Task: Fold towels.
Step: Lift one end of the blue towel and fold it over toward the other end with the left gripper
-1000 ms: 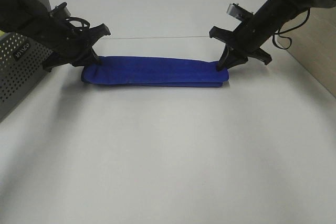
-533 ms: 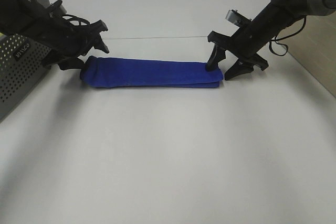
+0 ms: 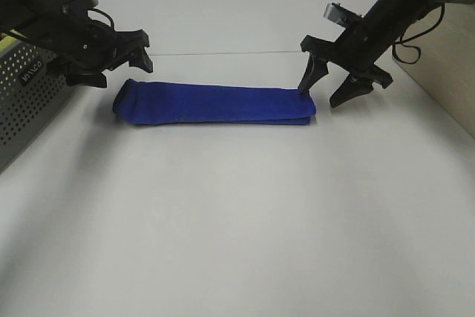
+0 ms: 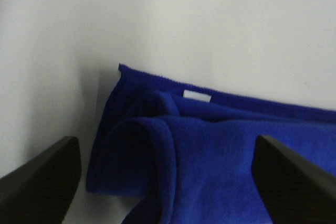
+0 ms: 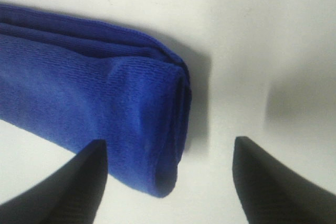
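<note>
Royal-blue towel [image 3: 215, 104] (white tag [image 4: 197, 95]), black fingers [image 3: 312, 79]

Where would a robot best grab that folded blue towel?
Probably its right-hand short end, from above: the blue towel lies as a long flat strip, its folded layers stack there, and the open right gripper hangs over that end.

Blue towel [image 3: 215, 104] folded long, white table [image 3: 237, 228]

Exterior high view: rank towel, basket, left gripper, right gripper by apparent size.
1. blue towel, longest span.
2. grey basket, visible part only; the frame crops it.
3. left gripper and right gripper, jaws open: look alike, not ranked.
</note>
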`<state>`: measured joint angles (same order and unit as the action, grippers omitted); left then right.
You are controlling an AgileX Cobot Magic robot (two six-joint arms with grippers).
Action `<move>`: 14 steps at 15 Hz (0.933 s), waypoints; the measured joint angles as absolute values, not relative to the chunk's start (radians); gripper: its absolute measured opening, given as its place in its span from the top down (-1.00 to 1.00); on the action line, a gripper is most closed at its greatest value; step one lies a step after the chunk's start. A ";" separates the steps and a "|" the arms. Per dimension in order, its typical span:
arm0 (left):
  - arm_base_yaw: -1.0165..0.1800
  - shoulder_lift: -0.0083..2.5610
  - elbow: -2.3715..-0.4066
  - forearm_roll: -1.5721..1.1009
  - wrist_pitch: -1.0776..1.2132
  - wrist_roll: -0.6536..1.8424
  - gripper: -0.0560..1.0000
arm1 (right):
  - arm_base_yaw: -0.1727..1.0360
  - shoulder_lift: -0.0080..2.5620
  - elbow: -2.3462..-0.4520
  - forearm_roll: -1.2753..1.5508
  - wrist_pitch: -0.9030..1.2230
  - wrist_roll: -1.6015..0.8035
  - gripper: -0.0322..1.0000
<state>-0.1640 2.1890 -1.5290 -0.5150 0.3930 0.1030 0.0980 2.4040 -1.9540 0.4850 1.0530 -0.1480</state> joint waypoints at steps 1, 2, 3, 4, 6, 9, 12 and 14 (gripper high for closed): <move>-0.164 2.190 -1.529 -0.481 0.422 0.107 -0.69 | 0.098 2.383 -1.954 0.480 1.054 -0.147 -0.32; -0.164 2.190 -1.529 -0.421 0.464 0.109 -0.69 | 0.098 2.367 -1.954 0.470 1.053 -0.147 -0.32; -0.164 2.190 -1.529 -0.391 0.490 0.111 -0.69 | 0.098 2.361 -1.954 0.456 1.053 -0.147 -0.32; -0.164 2.190 -1.529 -0.370 0.503 0.113 -0.69 | 0.098 2.360 -1.954 0.451 1.053 -0.147 -0.32; -0.164 2.190 -1.529 -0.354 0.503 0.126 -0.69 | 0.098 2.360 -1.954 0.450 1.053 -0.147 -0.32; -0.164 2.205 -1.529 -0.351 0.480 0.128 -0.69 | 0.098 2.360 -1.954 0.450 1.053 -0.147 -0.32; -0.164 2.251 -1.529 -0.350 0.384 0.131 -0.68 | 0.098 2.360 -1.954 0.450 1.052 -0.147 -0.32; -0.164 2.257 -1.529 -0.352 0.349 0.131 -0.68 | 0.098 2.360 -1.954 0.450 1.046 -0.147 -0.32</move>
<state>-0.1640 2.2570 -1.5290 -0.3520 0.3490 0.1310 0.0980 2.3600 -1.9540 0.4500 1.0460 -0.1470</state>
